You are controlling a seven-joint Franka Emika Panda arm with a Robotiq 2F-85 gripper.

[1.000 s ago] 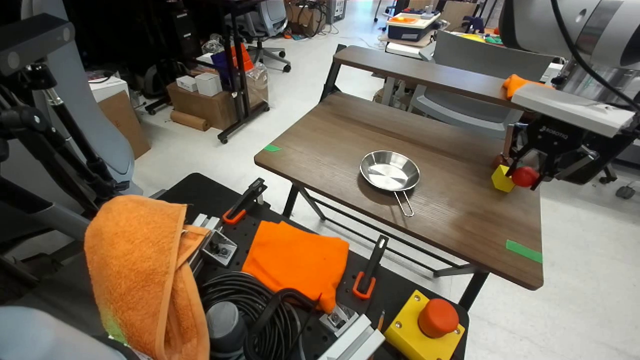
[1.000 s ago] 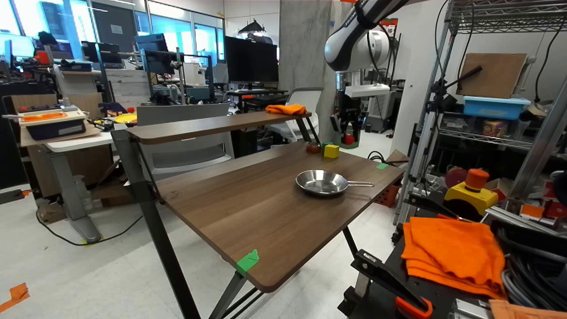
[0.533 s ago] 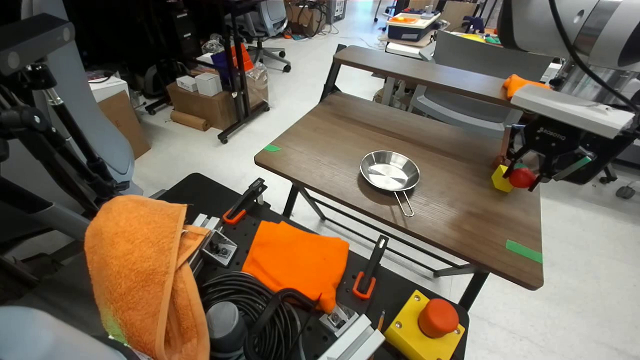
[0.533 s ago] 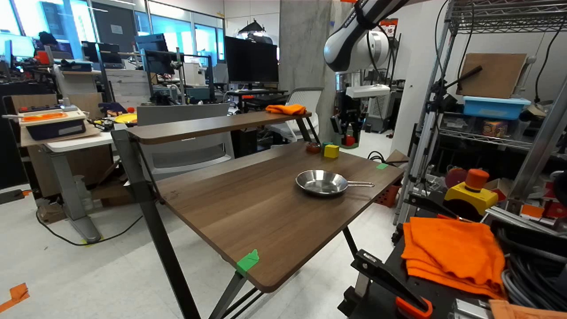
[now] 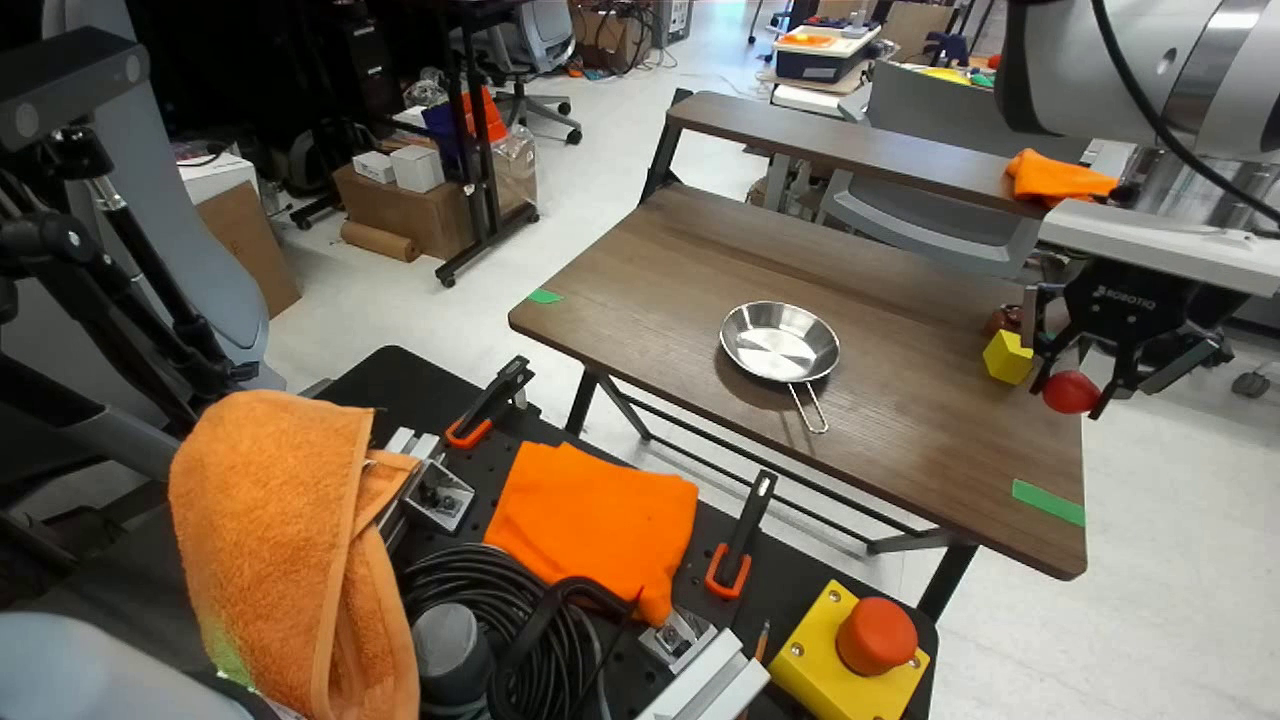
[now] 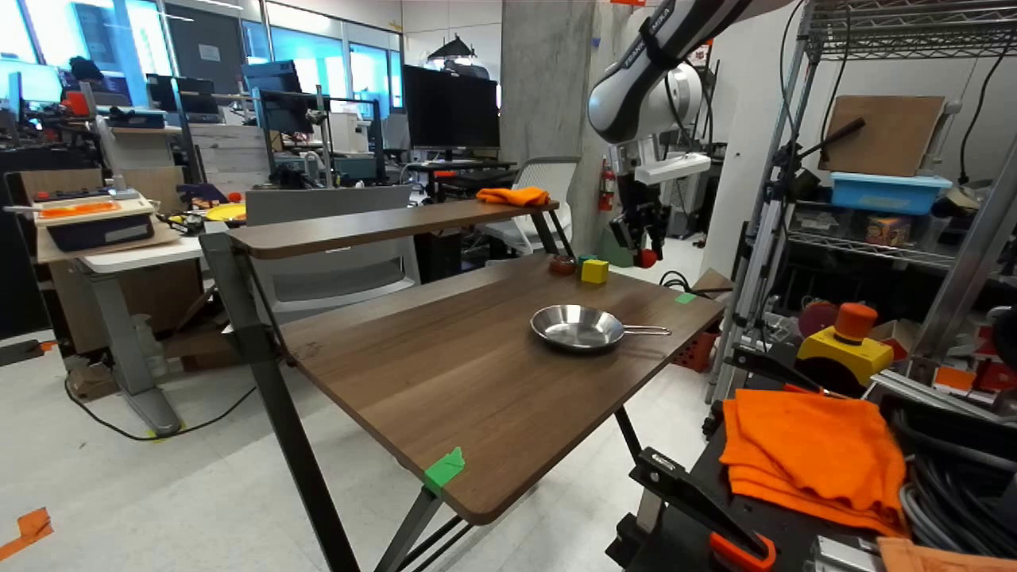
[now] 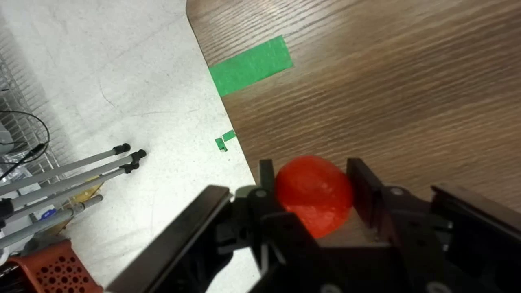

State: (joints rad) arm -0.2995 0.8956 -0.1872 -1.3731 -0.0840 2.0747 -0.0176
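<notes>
The red ball [image 7: 313,199] is in the grip of your claw [image 7: 311,175]: in your wrist view the jaws stand just the ball's width apart, against its nine and three o'clock sides. An exterior view shows you the ball near the three o'clock edge of the wooden table [image 5: 900,380]. From the ball there, a yellow block [image 5: 1007,357] sits near at ten o'clock. Beside that block, at nine o'clock in an exterior view, is a dark red round thing [image 6: 562,265]. Farther out you find a steel pan [image 5: 770,350] well apart at nine o'clock, its handle pointing to five; green tape [image 5: 1048,503] on the table at six; an orange cloth [image 5: 1060,180] on the raised shelf [image 5: 840,145] at twelve; and at seven, a yellow box [image 5: 825,675] with a red button [image 5: 877,636].
</notes>
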